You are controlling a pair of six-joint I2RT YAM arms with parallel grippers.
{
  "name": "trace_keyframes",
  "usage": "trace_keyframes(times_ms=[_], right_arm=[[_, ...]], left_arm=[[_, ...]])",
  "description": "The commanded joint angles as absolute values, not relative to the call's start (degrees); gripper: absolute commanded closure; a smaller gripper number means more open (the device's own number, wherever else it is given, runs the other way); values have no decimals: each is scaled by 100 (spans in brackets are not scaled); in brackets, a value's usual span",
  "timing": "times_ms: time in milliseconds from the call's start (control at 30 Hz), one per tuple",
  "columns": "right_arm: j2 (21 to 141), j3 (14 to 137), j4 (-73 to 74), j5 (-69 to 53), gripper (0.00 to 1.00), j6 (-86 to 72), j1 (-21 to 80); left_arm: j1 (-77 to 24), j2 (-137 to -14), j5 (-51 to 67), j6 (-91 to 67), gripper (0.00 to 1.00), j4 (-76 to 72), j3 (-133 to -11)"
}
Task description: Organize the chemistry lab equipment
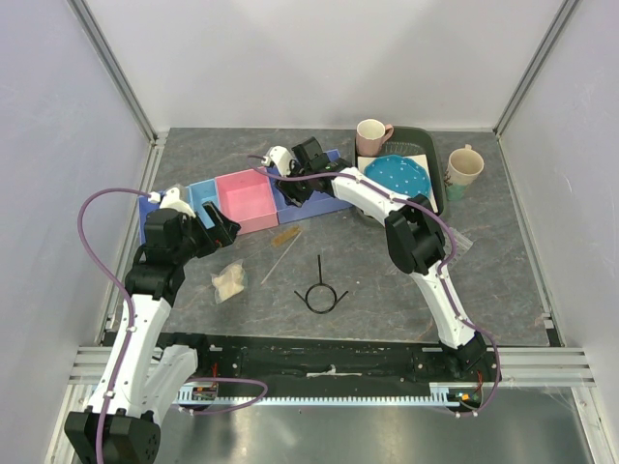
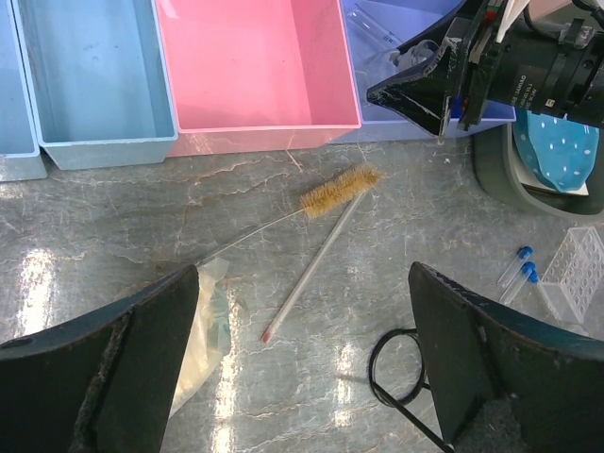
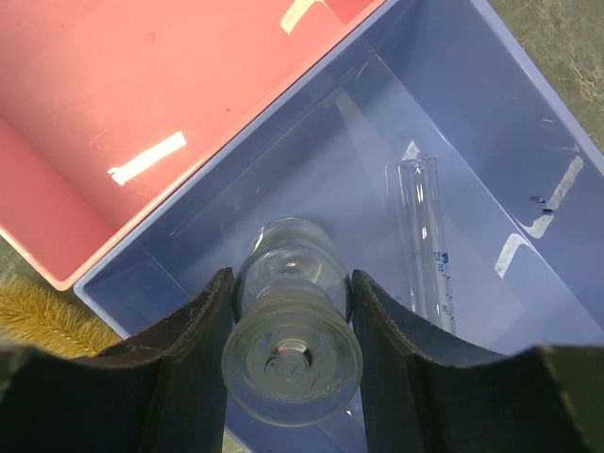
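Jaws clamped on a bottle (image 3: 291, 354), the right gripper (image 3: 293, 283) hangs over the purple bin (image 3: 491, 123), a tube (image 3: 425, 236) already inside; the left gripper (image 2: 304, 274), jaws apart, hovers over brush (image 2: 340, 191), rod (image 2: 307, 276), bag (image 2: 203, 321), loop (image 1: 319, 273), all unsorted.

between my matt black fingers (image 3: 184, 377) the bottle (image 3: 293, 354) looks clear, smooth glass; the bin (image 3: 491, 113) glossy plastic, the table (image 2: 142, 217) polished.

A clear glass vessel (image 3: 291, 326), pinched between the right arm's fingers (image 3: 184, 373), sits over the purple bin (image 3: 491, 104) where a graduated glass tube (image 3: 427, 241) lies flat, while a bristle brush (image 2: 340, 191), thin rod (image 2: 310, 281), small clear bag (image 1: 229, 280) and black wire loop (image 1: 319, 294) lie scattered on the counter (image 2: 113, 217).
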State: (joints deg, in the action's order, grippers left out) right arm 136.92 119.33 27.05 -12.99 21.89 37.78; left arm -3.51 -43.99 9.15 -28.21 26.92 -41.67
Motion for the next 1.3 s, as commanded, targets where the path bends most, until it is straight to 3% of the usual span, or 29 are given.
trace_keyframes(times_ms=[0,467,1000,1267], right_arm=[[13702,12067,2478,-1274,59,2232,3832],[13667,12041,2470,-1292,55,2250,3850],[13140,12199,2496,-1582,4,2347,3841],[12297,11822,2505,-1872,2,2443,3823]], left_arm=[[-352,-4359,896,-2637,2,2479,-4351],[-352,-4210,861,-2637,2,2584,-4324],[-360,-4166,870,-2619,2,2672,-4474],[-352,-4271,1352,-2777,0,2689,-4772]])
